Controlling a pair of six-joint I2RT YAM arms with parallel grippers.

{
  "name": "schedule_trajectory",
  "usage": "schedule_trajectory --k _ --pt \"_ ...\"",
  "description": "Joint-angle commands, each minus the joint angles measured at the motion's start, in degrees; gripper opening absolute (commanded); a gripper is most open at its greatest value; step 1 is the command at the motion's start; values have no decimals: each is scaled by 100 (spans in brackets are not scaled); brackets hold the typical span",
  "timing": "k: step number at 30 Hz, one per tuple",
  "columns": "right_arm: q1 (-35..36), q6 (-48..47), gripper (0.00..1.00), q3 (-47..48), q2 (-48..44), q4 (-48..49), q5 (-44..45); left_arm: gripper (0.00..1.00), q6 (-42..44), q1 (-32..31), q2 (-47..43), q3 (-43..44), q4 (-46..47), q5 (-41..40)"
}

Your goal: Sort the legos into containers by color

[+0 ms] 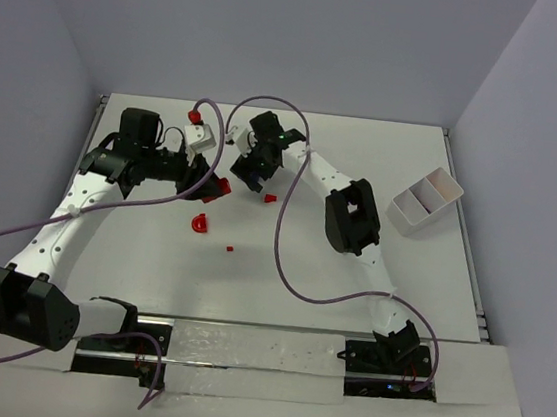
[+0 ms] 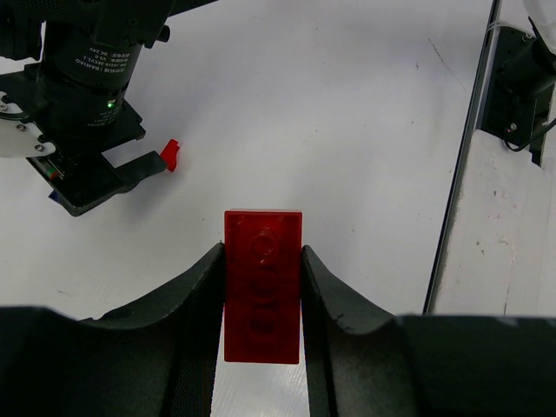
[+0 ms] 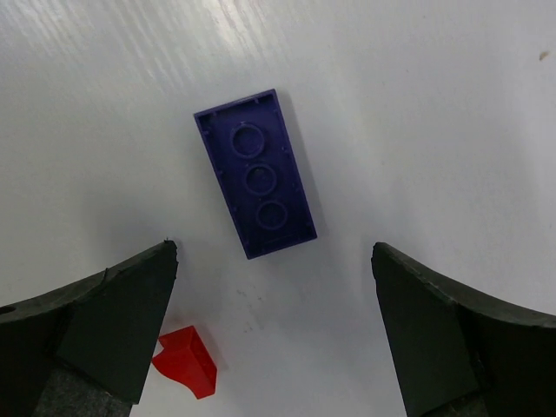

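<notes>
A red lego brick (image 2: 262,287) is pinched between my left gripper's (image 2: 262,256) black fingers, underside towards the camera; from above it shows as a red patch (image 1: 222,186) at the left gripper (image 1: 212,187). My right gripper (image 3: 274,261) hangs wide open over the table, nothing between its fingers. A purple lego (image 3: 255,174) lies flat, underside up, just beyond the fingertips, and a small red lego (image 3: 185,360) lies by the left finger. In the top view the right gripper (image 1: 257,169) hovers over the purple lego (image 1: 251,181). The white containers (image 1: 423,202) stand at far right.
A red arch-shaped lego (image 1: 199,224), a tiny red piece (image 1: 229,249) and another small red one (image 1: 270,198) lie mid-table. The two grippers are close together at the back centre. Purple cables loop over the table. A red knob (image 1: 194,115) caps the left arm's white block.
</notes>
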Motion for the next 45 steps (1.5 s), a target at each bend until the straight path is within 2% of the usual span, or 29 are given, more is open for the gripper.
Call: schedule_trajectory --k 1,6,12,18,22,26,29,32,38,40,45 --pt "20 -221 100 335 147 25 -501 0 -96 70 -112 224 229 245" --pt "66 -283 98 730 446 -290 -562 0 -205 124 -44 358 224 345" --pt "94 -479 73 921 572 -616 -706 0 -355 167 137 631 242 431" --pt "162 -646 59 840 558 -735 -719 0 -252 167 223 843 94 378" --pt "227 -721 42 782 558 -852 -645 0 -222 167 254 945 31 348" --pt "266 -539 21 606 511 -711 -403 0 -330 167 200 843 138 322" --pt "257 -310 1 462 437 -607 -290 0 -430 167 97 650 277 298" --pt "248 -150 0 174 306 -539 -217 0 -456 167 -31 508 314 227" --pt "49 251 0 -957 -898 -323 -487 0 -807 296 -311 271 633 182" --pt "-68 119 0 -1521 -1630 -250 -333 0 -985 421 -376 216 765 272" --pt "-239 -539 0 -2259 -2629 -447 139 0 -1305 493 -425 228 995 354"
